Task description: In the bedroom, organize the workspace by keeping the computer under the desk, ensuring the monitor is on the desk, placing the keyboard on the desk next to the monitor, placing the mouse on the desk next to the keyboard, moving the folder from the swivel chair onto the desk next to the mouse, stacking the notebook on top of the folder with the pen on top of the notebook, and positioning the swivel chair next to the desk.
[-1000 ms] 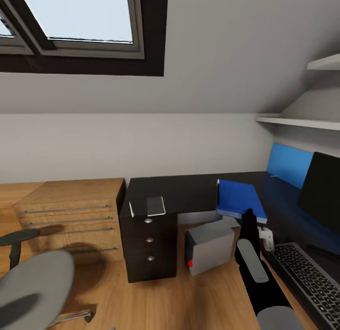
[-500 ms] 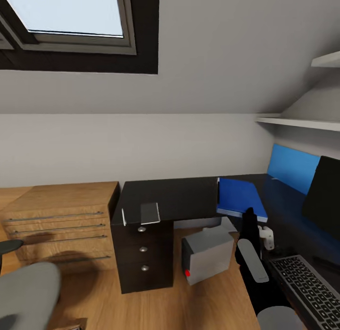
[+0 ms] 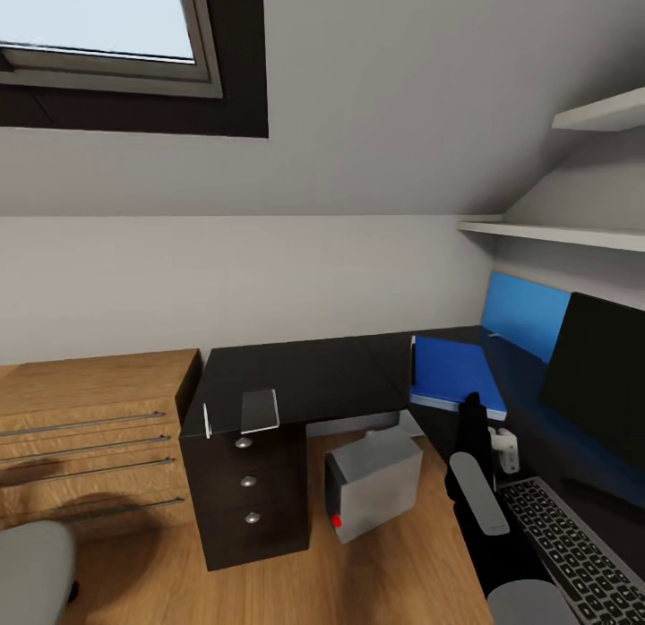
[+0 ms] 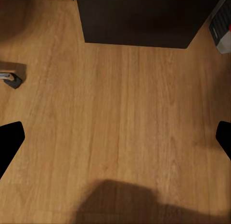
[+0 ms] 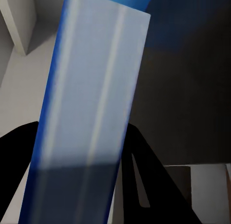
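Right jaws (image 5: 79, 185) pinching the near edge of the blue folder (image 3: 452, 374); in the right wrist view a dark finger (image 5: 149, 180) sits on either side of the pale cover and spine. Left jaws (image 4: 115, 137) spread wide, empty, over bare wood floor (image 4: 120, 99). In the head view the folder lies roughly flat over the corner of the dark L-shaped surface (image 3: 305, 374), at about 12 o'clock from the right arm, long axis running 6 to 12 o'clock, far end toward the blue back panel (image 3: 528, 312), near end overhanging the edge where it is held. Mouse (image 3: 506, 448) just beside the arm at 3 o'clock; keyboard (image 3: 573, 544) at 4 o'clock; monitor (image 3: 596, 374) at 2 o'clock; computer (image 3: 372, 482) on the floor at 9 o'clock, half under the surface; notebook (image 3: 255, 412) on the drawer-unit end at 10 o'clock. Risks, by judgement: an edge-only pinch may let the folder droop, pivot or slip while carried; swinging it toward the mouse could knock the mouse off the edge; the arm is close to the keyboard.
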You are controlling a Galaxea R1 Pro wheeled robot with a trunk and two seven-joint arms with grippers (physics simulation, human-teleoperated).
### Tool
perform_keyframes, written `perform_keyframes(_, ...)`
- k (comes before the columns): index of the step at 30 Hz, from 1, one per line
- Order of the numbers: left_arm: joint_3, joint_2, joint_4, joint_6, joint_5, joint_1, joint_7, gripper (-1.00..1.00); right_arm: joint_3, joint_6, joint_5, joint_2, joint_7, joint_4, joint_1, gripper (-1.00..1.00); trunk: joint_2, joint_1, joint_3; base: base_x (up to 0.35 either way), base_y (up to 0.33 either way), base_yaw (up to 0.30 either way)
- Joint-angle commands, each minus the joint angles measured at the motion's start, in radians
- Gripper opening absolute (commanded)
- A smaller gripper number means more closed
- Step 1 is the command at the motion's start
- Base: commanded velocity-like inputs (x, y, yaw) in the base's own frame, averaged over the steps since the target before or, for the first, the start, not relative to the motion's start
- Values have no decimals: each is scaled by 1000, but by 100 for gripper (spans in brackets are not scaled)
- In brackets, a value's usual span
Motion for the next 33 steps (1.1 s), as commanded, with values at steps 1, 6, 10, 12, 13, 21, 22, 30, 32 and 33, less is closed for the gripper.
perform_keyframes(1,4,-1,-1,0,-10,-1,0,100,0,-3,-6,1,-1,-1,-1,-100,-1,0,-1,0,0,-2)
perform_keyframes(6,5,-1,-1,-1,-10,-1,0,100,1,-3,-6,38,1,-3,-1,-100,-1,0,-1,33,0,0)
perform_keyframes(10,6,-1,-1,-2,-10,-1,0,100,0,-3,-6,39,1,-3,-1,-100,-1,0,-1,239,0,0)
perform_keyframes(12,6,-1,-1,-2,-10,-1,0,100,-1,-4,-6,38,1,-1,-1,-100,-1,0,-1,297,0,0)
perform_keyframes(13,6,-1,-1,-2,-10,-1,0,100,-1,-3,-6,38,1,-1,-1,-100,-1,0,-1,308,0,0)
perform_keyframes(21,6,-1,-1,-1,-10,-1,0,100,-2,-3,-4,37,1,15,0,-100,-1,0,-1,245,0,0)
perform_keyframes(22,6,-1,-1,0,-10,-1,0,100,-2,-3,-4,37,1,21,-1,-100,-1,0,-1,101,0,0)
perform_keyframes(30,5,-1,-1,0,-8,-1,0,100,-7,-42,-2,34,1,141,-3,-100,-1,0,-1,27,0,0)
perform_keyframes(32,6,-1,-2,0,-8,-1,0,100,-6,-117,-2,36,1,155,-3,-100,-1,0,-1,2,0,0)
perform_keyframes(33,6,-1,-2,0,-8,-1,0,100,-5,-151,-3,37,0,159,-4,-100,-1,0,-1,0,0,0)
